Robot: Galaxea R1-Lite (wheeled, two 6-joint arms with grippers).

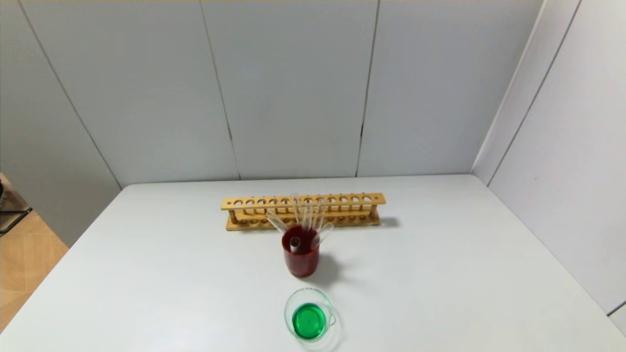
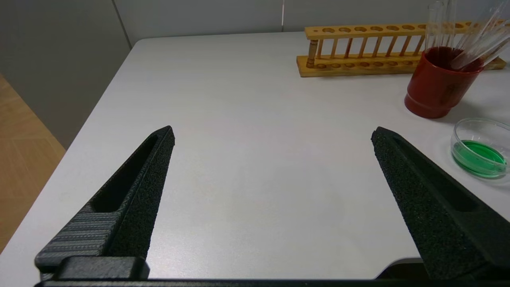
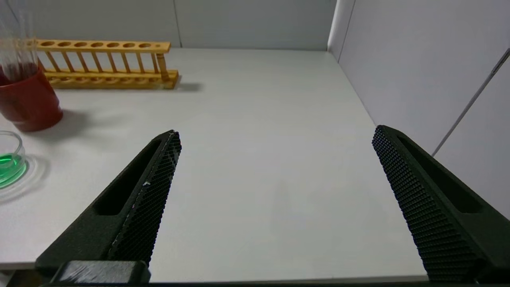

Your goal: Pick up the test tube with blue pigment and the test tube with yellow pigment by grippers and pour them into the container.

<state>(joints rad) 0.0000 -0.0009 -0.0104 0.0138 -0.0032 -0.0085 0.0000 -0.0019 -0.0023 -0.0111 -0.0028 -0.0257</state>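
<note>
The container (image 1: 289, 307), a low clear glass dish, stands near the table's front edge and holds green liquid. No test tube with blue pigment and no test tube with yellow pigment shows. Several glass tubes (image 1: 307, 215) that look colourless lean in a taller dark red cup (image 1: 301, 266) behind it. My left gripper (image 2: 273, 133) hovers open over bare table, left of the container (image 2: 482, 126). My right gripper (image 3: 277, 133) hovers open over bare table, right of the container (image 3: 12, 140). Neither gripper shows in the head view.
A wooden test tube rack (image 1: 303, 211) with empty holes stands behind the red cup, across the table's middle. Grey wall panels close the back and the right side. The table's left edge drops to a wooden floor (image 2: 24, 131).
</note>
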